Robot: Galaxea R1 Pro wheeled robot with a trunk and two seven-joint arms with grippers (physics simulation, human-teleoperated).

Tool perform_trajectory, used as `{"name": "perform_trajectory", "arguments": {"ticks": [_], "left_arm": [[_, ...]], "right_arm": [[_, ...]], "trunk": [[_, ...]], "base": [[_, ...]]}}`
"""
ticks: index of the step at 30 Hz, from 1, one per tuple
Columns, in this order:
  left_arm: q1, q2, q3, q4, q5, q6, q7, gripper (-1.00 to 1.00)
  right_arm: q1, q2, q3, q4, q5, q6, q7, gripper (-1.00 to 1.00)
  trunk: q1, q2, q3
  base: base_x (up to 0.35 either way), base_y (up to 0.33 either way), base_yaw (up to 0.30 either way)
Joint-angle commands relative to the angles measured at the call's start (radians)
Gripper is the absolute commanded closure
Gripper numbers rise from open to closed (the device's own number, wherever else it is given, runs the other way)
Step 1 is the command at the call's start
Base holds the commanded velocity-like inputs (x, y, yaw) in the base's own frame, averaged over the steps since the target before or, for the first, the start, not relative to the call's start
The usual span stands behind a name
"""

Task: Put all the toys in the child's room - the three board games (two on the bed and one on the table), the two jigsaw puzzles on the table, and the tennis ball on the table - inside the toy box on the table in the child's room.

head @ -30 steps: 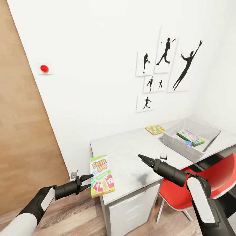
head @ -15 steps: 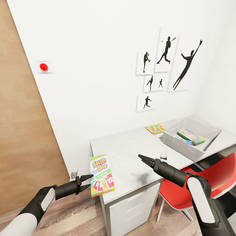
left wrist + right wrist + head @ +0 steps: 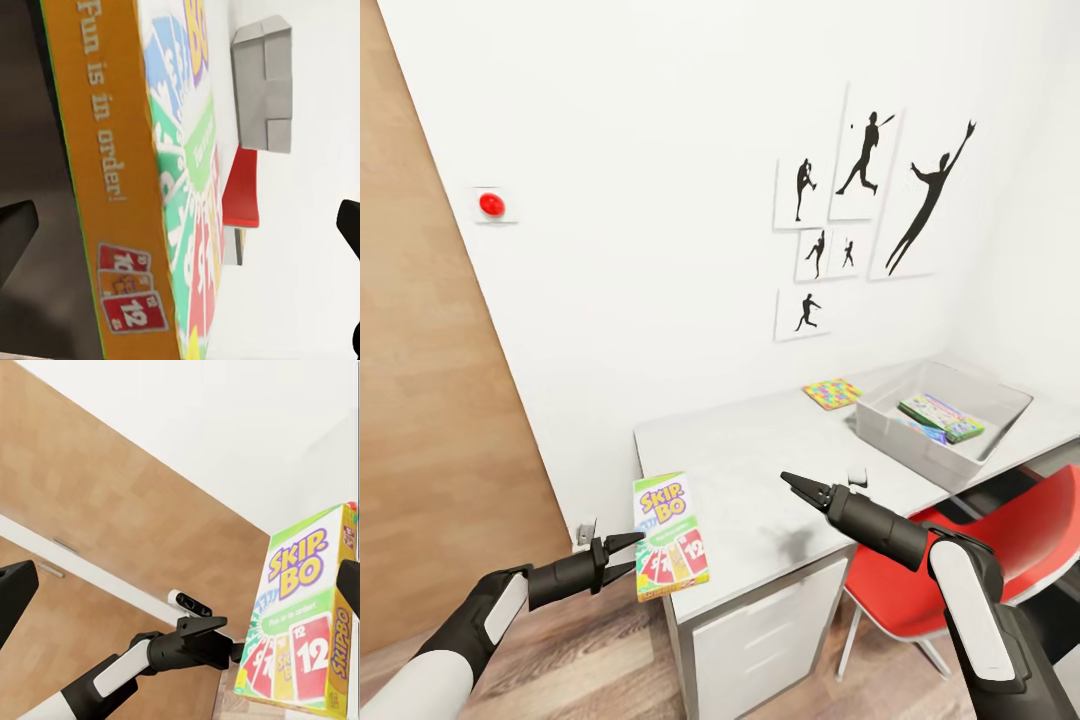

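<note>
A green and yellow Skip-Bo board game [image 3: 671, 535] hangs tilted at the table's left front corner. My left gripper [image 3: 638, 552] is open at its left long edge, and the box's orange side [image 3: 112, 187] looms close in the left wrist view. My right gripper [image 3: 788, 480] hovers open above the white table [image 3: 760, 460] with nothing between its fingers, pointing at the game [image 3: 300, 615]. The grey toy box [image 3: 915, 448] stands at the table's far right and holds a green box [image 3: 942, 418]. A colourful square puzzle [image 3: 832, 393] lies to the left of it near the wall.
A small white camera is mounted on my right arm. A red chair [image 3: 990, 555] is tucked under the table's right part. A wooden door [image 3: 430, 420] stands to the left, with wood floor below, and a red button [image 3: 490, 204] sits on the wall.
The whole picture has drifted by a few pixels, so the camera moved slightly. Both arms and the Skip-Bo game keep their places.
</note>
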Motion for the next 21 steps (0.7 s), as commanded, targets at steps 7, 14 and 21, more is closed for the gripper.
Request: {"name": "perform_trajectory", "arguments": {"ticks": [7, 14, 21], "left_arm": [[0.000, 0.000, 0.001, 0.000, 0.002, 0.006, -0.001, -1.00], [0.000, 0.000, 0.001, 0.001, 0.003, 0.006, -0.001, -1.00], [0.000, 0.000, 0.001, 0.001, 0.003, 0.006, -0.001, -1.00]], "right_arm": [[-0.001, 0.000, -0.001, 0.000, 0.003, 0.005, 0.005, -1.00], [-0.001, 0.001, -0.001, 0.002, 0.003, 0.005, 0.005, -1.00], [-0.001, 0.002, 0.000, 0.000, 0.003, 0.005, 0.005, -1.00]], "trunk": [[0.000, -0.001, 0.002], [0.000, -0.001, 0.003], [0.000, -0.001, 0.004]], "base": [[0.000, 0.000, -0.185], [0.000, 0.000, -0.088], [0.000, 0.000, -0.005]]}}
